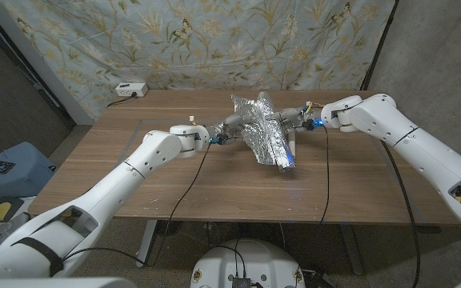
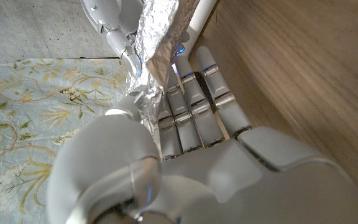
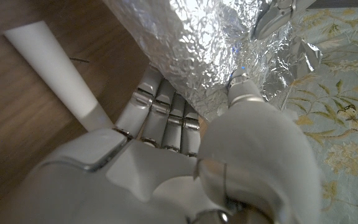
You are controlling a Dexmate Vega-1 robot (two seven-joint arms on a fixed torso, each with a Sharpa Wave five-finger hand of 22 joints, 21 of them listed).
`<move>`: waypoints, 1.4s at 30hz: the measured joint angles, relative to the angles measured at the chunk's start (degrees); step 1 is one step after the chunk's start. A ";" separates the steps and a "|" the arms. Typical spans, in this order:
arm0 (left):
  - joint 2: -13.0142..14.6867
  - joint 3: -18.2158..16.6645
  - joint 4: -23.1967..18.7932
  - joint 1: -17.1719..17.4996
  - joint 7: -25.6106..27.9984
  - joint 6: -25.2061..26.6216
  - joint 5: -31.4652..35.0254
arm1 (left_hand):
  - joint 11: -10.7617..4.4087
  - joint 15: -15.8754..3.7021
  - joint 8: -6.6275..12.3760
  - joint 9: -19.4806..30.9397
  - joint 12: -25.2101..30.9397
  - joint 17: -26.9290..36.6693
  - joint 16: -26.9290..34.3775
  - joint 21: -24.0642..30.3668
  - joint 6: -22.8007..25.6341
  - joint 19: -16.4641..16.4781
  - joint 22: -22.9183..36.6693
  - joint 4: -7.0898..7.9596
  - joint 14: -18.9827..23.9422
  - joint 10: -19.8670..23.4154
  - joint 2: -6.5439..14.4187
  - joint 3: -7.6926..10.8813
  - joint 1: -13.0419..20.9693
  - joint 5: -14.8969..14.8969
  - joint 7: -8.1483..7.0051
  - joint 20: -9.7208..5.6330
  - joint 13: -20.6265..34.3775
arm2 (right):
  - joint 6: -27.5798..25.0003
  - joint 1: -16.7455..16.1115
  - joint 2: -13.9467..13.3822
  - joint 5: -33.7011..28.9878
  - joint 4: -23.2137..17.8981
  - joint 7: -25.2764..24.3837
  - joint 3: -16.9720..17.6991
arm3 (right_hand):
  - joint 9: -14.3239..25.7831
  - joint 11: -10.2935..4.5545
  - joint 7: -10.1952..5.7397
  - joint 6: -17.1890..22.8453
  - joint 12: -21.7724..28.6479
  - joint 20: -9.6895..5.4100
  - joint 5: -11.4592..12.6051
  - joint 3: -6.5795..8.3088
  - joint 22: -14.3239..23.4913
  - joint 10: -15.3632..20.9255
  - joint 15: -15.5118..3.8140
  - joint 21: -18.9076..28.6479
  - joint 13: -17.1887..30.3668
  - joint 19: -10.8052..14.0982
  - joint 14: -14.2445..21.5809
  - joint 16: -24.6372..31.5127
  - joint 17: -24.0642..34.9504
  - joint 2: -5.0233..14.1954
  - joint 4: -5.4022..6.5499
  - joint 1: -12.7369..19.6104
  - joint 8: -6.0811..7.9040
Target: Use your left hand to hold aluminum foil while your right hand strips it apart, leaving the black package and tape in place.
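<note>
A crumpled sheet of aluminum foil (image 1: pixel 264 128) sits near the far edge of the wooden worktop (image 1: pixel 134 172), about midway along it, partly raised off the surface and trailing down toward the near side, where a white tube (image 1: pixel 289 152) pokes out beneath it. The left hand (image 1: pixel 229 126) meets the foil from the left side; the left wrist view shows its fingers (image 2: pixel 194 106) stretched along the foil's underside with the thumb pressed on top, so the foil (image 2: pixel 157 37) is pinched between them. The right hand (image 1: pixel 293 118) holds the opposite side: in the right wrist view its fingers (image 3: pixel 166 109) lie under the foil (image 3: pixel 197 43) and the thumb clamps down on it. A white power strip (image 1: pixel 130 89) lies at the worktop's far left corner.
</note>
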 measured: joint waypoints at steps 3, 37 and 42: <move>0.14 -0.08 0.08 0.00 -0.32 0.05 -0.20 | 0.00 -0.30 0.33 0.00 0.00 0.00 0.00 0.00 -0.01 0.00 0.00 0.00 -0.31 0.00 0.00 0.00 0.00 0.00 -0.01 0.00 0.15 | 0.06 0.18 0.39 0.71 1.16 0.03 0.26 | 0.00 0.30 0.24 -0.24 -0.03 0.00 0.00 0.00 0.01 -0.30 0.01 0.00 0.16 0.00 0.00 -0.01 0.00 0.00 0.00 0.00 -0.01; 0.65 -0.45 6.19 -2.35 -6.69 -0.04 -1.22 | -0.30 -0.29 1.18 2.50 0.00 0.26 -0.41 0.85 -0.05 -0.62 0.00 -0.24 -0.30 0.52 0.00 0.23 0.00 -0.88 -0.07 0.01 0.62 | 0.96 2.36 5.18 9.27 15.22 7.28 2.64 | 0.23 1.12 0.92 -3.18 -1.04 0.91 -0.05 -0.97 0.02 -2.77 1.45 -1.32 1.47 -0.93 -0.84 -2.07 0.46 2.25 0.98 -2.42 -0.68; 0.48 -0.37 7.04 -2.78 -7.49 -0.17 -1.06 | -0.32 -0.29 1.18 2.60 0.00 0.53 -0.41 0.85 -0.10 -0.62 0.00 -0.24 -0.30 0.72 0.00 0.22 0.00 -0.88 -0.08 0.01 0.77 | 1.13 2.23 5.76 10.41 16.54 8.02 3.11 | 0.23 1.12 1.19 -3.65 -1.09 0.91 -0.05 0.16 0.02 -2.77 2.04 -1.32 1.41 -0.93 -0.82 -2.48 0.28 1.76 2.21 -3.42 -0.78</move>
